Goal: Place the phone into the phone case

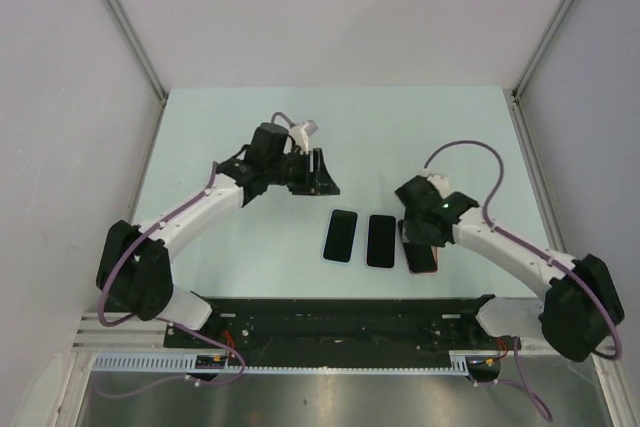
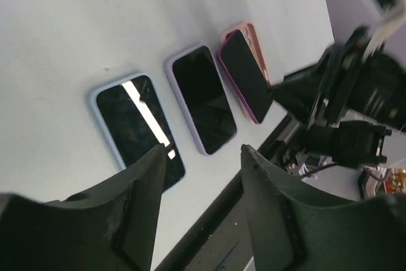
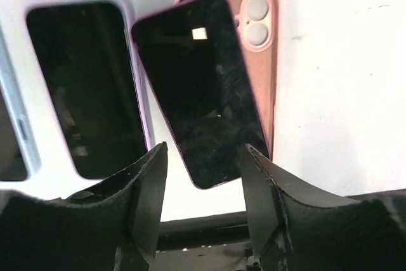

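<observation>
Right gripper [image 3: 203, 150]: fingers spread wide, nothing clamped. You can see both fingertips [image 3: 152, 176] in the right wrist view with a clear gap between them. The phone [image 3: 196, 87] lies just ahead of and below that gap, its near end running in between the two tips. From this view you cannot tell whether either pad touches it.

Phone: screen up, dark, lying askew on the pink case [image 3: 261, 49]. It crosses the case at an angle rather than sitting inside it. The case's camera cut-outs and one long edge stay uncovered on the far side of the phone from the gripper. The case lies flat on the table [image 3: 342, 93].

Beside the same gripper, past its other finger, lies the lavender-cased phone [image 3: 85, 87]. It is parallel to the pink case and just beside it. Beyond that is the blue-cased phone [image 3: 9, 138], only its edge in view.

Left gripper [image 2: 203, 153]: fingers apart, holding nothing. It hangs above the table, with all three handsets ahead of it. The blue-cased one is nearest to its fingertips. In the top view you can see it stands well apart from the right gripper.
</observation>
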You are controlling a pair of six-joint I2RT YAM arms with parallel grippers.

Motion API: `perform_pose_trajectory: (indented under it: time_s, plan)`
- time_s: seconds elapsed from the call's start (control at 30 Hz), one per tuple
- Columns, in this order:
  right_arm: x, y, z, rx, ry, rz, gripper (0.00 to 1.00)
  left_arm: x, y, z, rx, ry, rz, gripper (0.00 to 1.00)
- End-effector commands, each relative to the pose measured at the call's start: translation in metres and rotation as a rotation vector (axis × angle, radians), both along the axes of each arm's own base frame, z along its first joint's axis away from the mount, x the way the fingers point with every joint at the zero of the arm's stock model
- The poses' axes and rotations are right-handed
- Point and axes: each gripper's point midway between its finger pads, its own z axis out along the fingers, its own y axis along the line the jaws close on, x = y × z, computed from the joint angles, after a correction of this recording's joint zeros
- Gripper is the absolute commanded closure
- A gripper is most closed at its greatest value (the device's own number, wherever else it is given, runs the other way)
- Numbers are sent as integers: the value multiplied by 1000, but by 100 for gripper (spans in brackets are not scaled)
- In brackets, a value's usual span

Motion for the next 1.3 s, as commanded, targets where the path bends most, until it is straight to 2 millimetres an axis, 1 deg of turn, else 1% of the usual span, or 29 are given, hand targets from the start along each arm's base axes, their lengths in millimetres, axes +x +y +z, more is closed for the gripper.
perform_pose_trajectory:
  time_s: [0.0,0.03,0.07,0.1,0.13,0.17,0.2,0.23,0.27,0.3,0.33,0.37,0.4,0.43,0.47,0.5,0.53,0.57,0.6,0.63,0.67,0.7,0.73,0.87,0.93,1.0,1.03,1.2,1.27]
  plan:
    - [20,-19,16,156,-36,-27,50,-15,-38,8,6,-59,-89,53]
    - [22,-26,17,171,-34,-50,55,-17,-44,6,15,-61,-99,64]
    - [27,-38,22,189,-52,-97,57,-27,-56,-1,24,-49,-138,70]
    - [32,-42,24,205,-66,-117,62,-28,-65,3,14,-64,-159,76]
    - [33,-45,25,224,-64,-142,69,-31,-72,2,16,-67,-174,90]
    - [40,-54,25,244,-77,-191,72,-38,-84,-5,27,-57,-199,96]
    - [43,-55,24,268,-80,-215,74,-38,-91,-2,26,-64,-204,100]
    - [44,-51,23,315,-68,-217,82,-38,-97,-3,26,-63,-204,100]
    - [48,-57,22,322,-72,-249,87,-42,-107,-12,38,-51,-218,100]
    - [52,-66,18,317,-68,-296,90,-40,-114,-9,33,-60,-220,100]
    - [54,-72,16,320,-69,-328,95,-40,-120,-20,53,-47,-225,100]
    - [55,-78,14,316,-67,-356,96,-41,-127,-24,67,-49,-224,100]
    - [57,-88,11,314,-58,-399,96,-39,-134,-23,64,-56,-226,100]
    - [58,-92,8,312,-52,-421,96,-38,-140,-35,84,-39,-227,100]
    - [59,-93,6,312,-49,-429,96,-39,-146,-39,98,-46,-221,100]
    - [59,-94,3,311,-40,-436,96,-38,-153,-36,97,-53,-220,100]
    - [59,-94,-2,308,-24,-441,96,-41,-160,-46,110,-39,-230,100]
    - [59,-95,-5,303,-16,-445,96,-41,-164,-49,121,-41,-226,100]
    - [58,-96,-7,297,-6,-453,96,-39,-170,-45,116,-49,-224,100]
    - [56,-101,-13,272,8,-473,96,-40,-173,-55,135,-38,-229,100]
    - [55,-105,-15,262,13,-487,96,-45,-176,-59,149,-32,-236,100]
    - [53,-107,-19,255,22,-498,97,-41,-179,-58,159,-44,-222,100]
    - [52,-110,-23,253,35,-510,97,-44,-181,-67,179,-35,-225,100]
    - [51,-108,-34,278,49,-517,99,-46,-183,-83,214,-16,-209,100]
    - [51,-106,-38,291,57,-518,100,-45,-181,-95,244,-2,-190,100]
    - [52,-104,-42,299,64,-517,100,-44,-180,-100,263,4,-176,100]
    - [52,-103,-44,301,68,-516,100,-43,-178,-107,288,7,-161,100]
    - [51,-102,-55,298,92,-512,100,-44,-184,-121,299,32,-169,100]
    - [51,-102,-57,298,91,-510,100,-43,-188,-121,294,30,-172,100]
